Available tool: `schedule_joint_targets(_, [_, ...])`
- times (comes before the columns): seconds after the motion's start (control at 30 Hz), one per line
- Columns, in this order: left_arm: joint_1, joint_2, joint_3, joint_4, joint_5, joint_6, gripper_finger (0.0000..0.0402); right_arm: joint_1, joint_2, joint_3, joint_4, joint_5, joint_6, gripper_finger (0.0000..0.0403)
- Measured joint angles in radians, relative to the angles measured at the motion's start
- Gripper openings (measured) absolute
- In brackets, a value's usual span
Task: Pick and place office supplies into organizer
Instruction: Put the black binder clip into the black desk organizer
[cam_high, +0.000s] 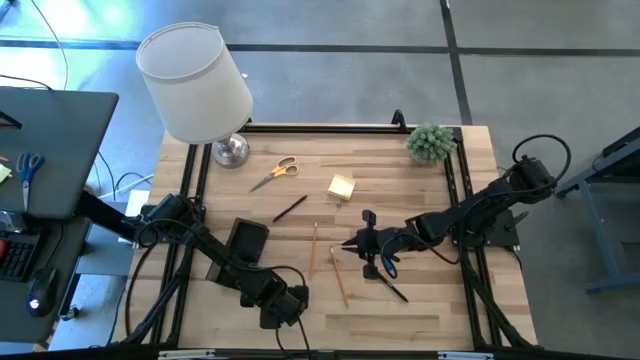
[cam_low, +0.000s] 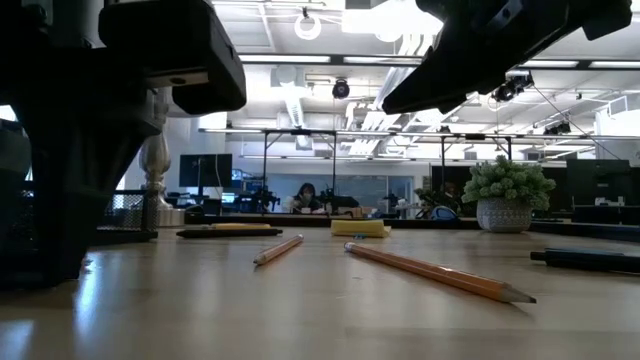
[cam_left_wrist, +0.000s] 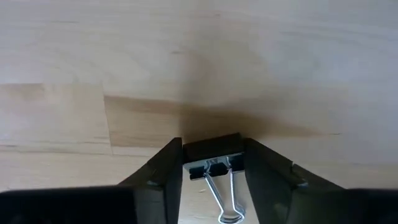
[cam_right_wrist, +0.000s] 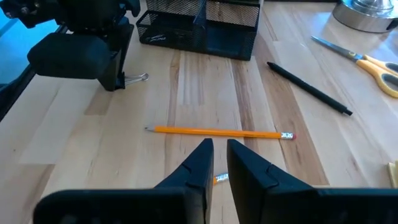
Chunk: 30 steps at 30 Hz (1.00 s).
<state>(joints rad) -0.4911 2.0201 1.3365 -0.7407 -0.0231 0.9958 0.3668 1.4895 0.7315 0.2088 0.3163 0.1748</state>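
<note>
The table (cam_high: 420, 190) is pale wood in butcher-block strips, smooth with a light satin sheen, as the low view's reflections show. At upper left of the high view, the lamp (cam_high: 196, 84) has a matt white shade, probably cloth, over a polished chrome base. The organizer (cam_right_wrist: 200, 26) is black wire mesh, matt. The binder clip (cam_left_wrist: 214, 168) has a black painted body and shiny wire handles. The pencils (cam_right_wrist: 219, 131) are glossy yellow-lacquered wood; one carries a metal ferrule and pink eraser. The pen (cam_right_wrist: 309, 88) is matt black plastic. The scissors (cam_right_wrist: 364, 60) pair bright steel blades with yellow plastic handles.
</note>
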Motion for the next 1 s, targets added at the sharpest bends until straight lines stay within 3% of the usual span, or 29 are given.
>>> schedule_joint_targets(0.13, [-0.002,-0.011,-0.001,-0.019,-0.055,-0.014,0.0122,0.000,0.000,0.000,0.000,0.009,-0.018,0.0042])
schedule_joint_targets(0.37, [0.002,-0.101,0.054,-0.174,-0.367,-0.081,0.0129,0.000,0.000,0.000,-0.002,0.009,-0.019,0.0039])
schedule_joint_targets(0.5, [0.033,-0.135,0.149,-0.291,-0.380,-0.353,0.0120,0.000,0.000,0.000,-0.002,0.009,-0.026,0.0042])
schedule_joint_targets(0.73, [0.130,-0.154,0.340,-0.545,-0.295,-1.091,0.0131,0.000,0.000,0.000,-0.002,0.009,-0.026,0.0040])
schedule_joint_targets(0.87, [0.123,-0.166,0.363,-0.690,-0.263,-1.318,0.0126,0.000,0.000,0.000,-0.002,0.009,-0.026,0.0041])
schedule_joint_targets(1.0, [0.071,-0.199,0.345,-0.720,-0.254,-1.446,0.0124,0.000,0.000,0.000,0.000,0.009,-0.047,0.0039])
